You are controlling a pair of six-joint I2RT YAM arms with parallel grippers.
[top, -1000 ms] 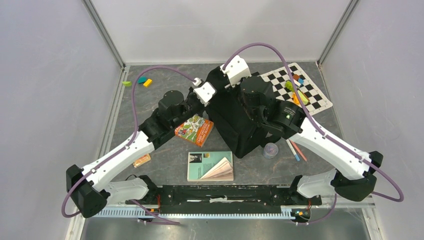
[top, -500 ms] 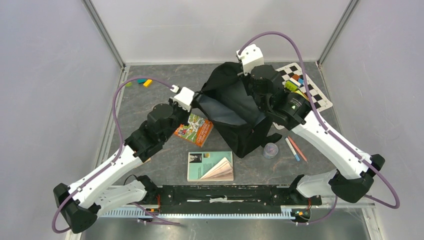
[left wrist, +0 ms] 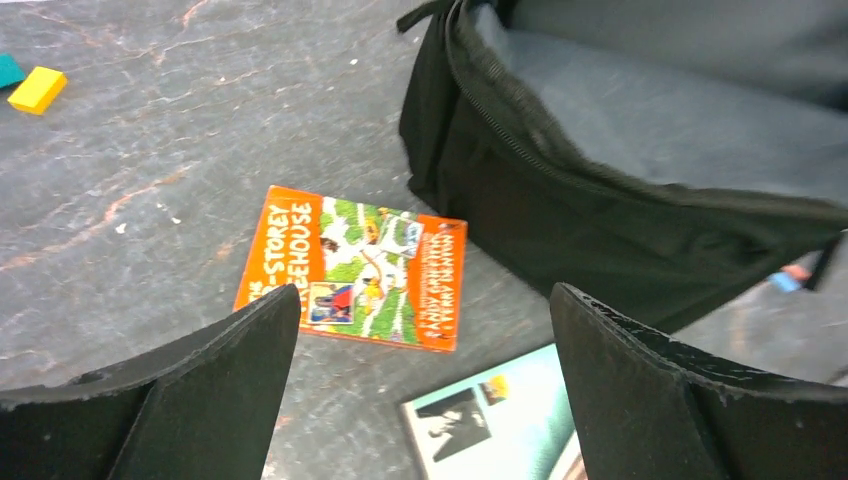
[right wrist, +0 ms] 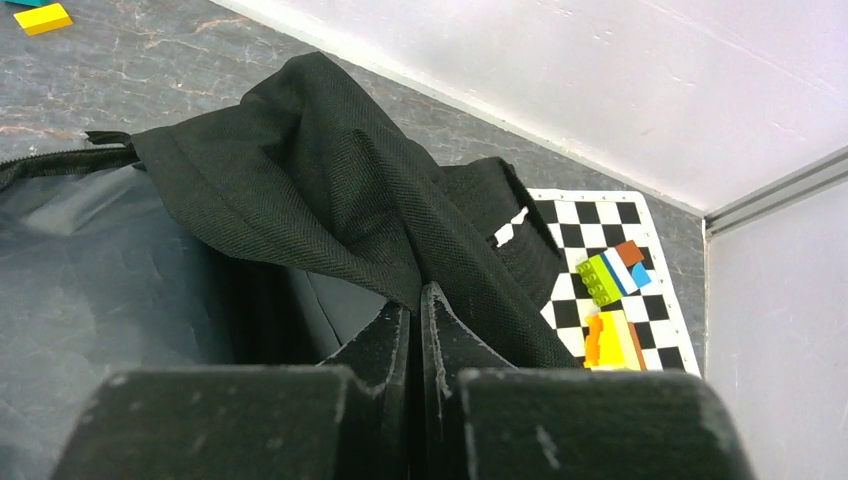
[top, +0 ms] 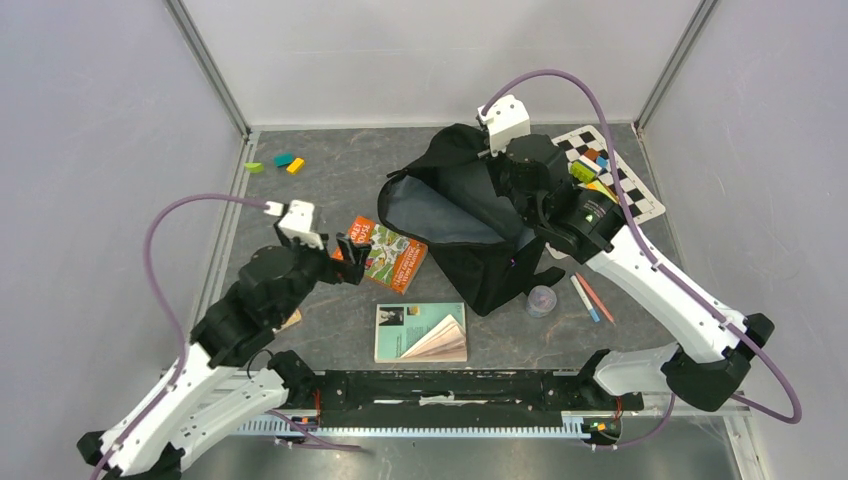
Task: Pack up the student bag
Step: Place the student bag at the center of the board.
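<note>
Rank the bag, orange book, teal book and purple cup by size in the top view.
1. bag
2. teal book
3. orange book, a little smaller
4. purple cup

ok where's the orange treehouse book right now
In the top view the orange book lies flat on the table just left of the open student bag, with the teal book nearer the arm bases and the open left claw beside it.
</note>
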